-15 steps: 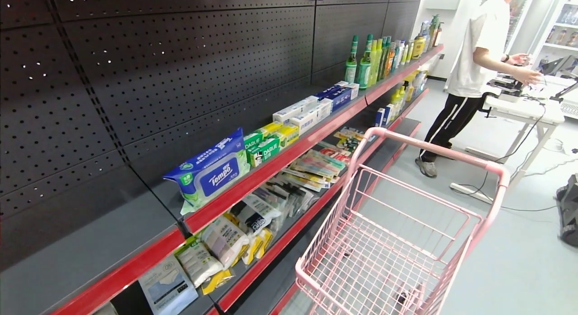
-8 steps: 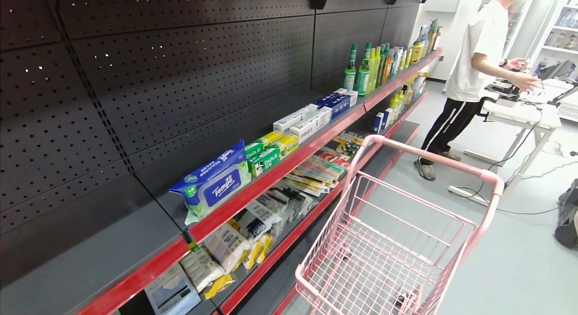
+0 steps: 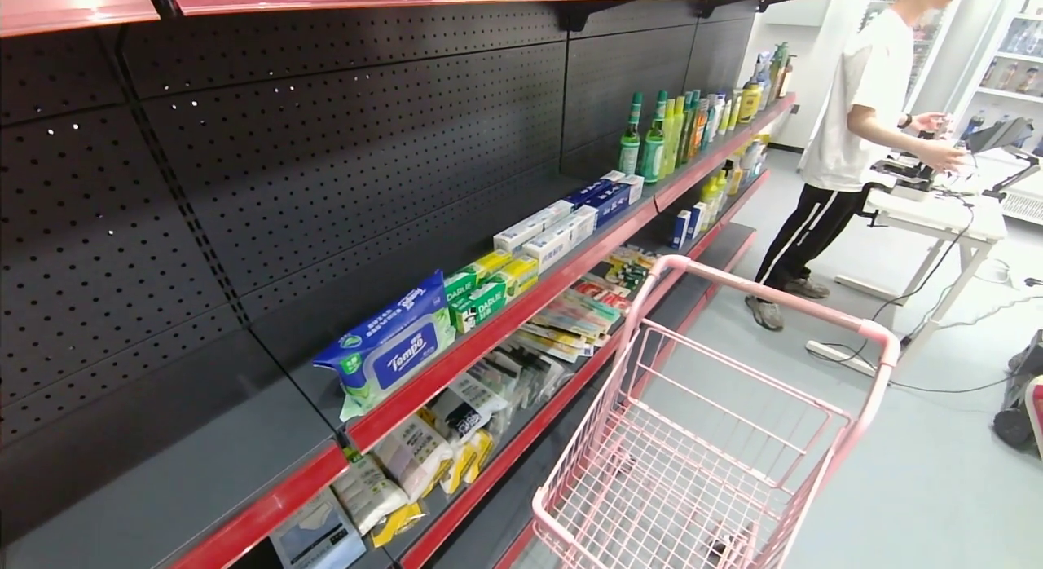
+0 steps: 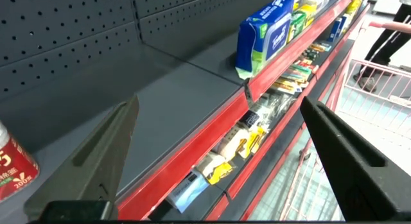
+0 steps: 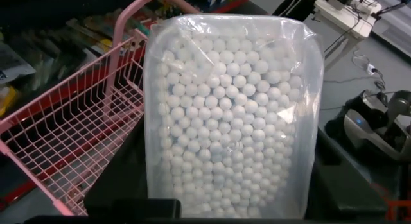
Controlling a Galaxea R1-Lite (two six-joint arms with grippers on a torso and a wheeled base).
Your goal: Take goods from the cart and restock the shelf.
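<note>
Holding bead bag [image 5: 231, 89], right tool [image 5: 228, 185], beside cart [image 3: 774, 297]

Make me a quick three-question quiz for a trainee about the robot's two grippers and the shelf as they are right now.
1. True or false: the left gripper is shut on a bottle.
2. What is held in the right gripper? A) a green bottle B) a clear bag of white balls C) a toothpaste box
3. Fill in: on the shelf, the blue wipes pack lies beside ___ boxes.
Key: 1 false, it is open and holds nothing. 2 B. 3 green; the green boxes sit right next to it.
</note>
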